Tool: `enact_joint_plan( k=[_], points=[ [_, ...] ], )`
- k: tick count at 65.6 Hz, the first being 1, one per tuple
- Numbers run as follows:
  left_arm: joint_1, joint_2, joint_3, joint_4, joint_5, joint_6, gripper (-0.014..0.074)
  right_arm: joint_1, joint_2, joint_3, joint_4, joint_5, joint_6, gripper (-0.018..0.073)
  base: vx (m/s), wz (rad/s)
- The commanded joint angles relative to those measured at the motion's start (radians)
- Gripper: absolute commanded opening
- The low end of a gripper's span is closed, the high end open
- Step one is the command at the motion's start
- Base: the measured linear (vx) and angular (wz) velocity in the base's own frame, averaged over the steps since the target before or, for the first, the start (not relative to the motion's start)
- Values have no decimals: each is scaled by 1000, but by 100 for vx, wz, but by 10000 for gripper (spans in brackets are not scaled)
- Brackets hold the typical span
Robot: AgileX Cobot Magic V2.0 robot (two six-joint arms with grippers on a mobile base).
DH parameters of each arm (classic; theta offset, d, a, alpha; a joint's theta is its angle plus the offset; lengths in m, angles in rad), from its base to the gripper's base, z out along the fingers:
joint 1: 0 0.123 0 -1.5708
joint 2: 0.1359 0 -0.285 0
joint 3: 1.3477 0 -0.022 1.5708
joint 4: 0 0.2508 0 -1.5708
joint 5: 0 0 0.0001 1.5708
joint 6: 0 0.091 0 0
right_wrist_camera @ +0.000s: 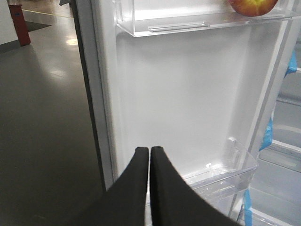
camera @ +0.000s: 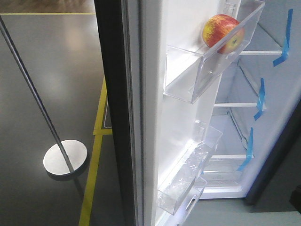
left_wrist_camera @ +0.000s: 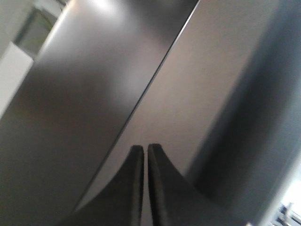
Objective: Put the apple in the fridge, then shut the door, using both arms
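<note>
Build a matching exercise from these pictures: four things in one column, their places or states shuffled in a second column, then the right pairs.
1. apple
2. door
3. blue tape strips
4. right gripper

A. shut and empty, facing the door's white inner side
B. on the fridge shelf edges
C. in the upper clear bin of the door
D. standing open

Pairs: 1-C, 2-D, 3-B, 4-A
</note>
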Motion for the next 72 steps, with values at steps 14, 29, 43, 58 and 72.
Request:
enact_joint_plan(
  k=[14,29,43,58,72],
  points=[
    [-8,257,-222,-44,-198,-45,202,-1,13,-22,134,6,-10,42,0,0],
    [-26,376,-322,-34,-254,-96,339,-1,13,-23,239,49,-20,276,0,0],
    [-118,460,-395,-25,-290,-96,348,-1,13,-23,302,44,-20,515,0,0],
    [-195,517,-465,-6,-287,-97,348,-1,13,-23,314,46,-20,536,0,0],
    [-236,522,-475,14,-320,-118,348,-1,13,-23,314,46,-20,536,0,0]
  ],
)
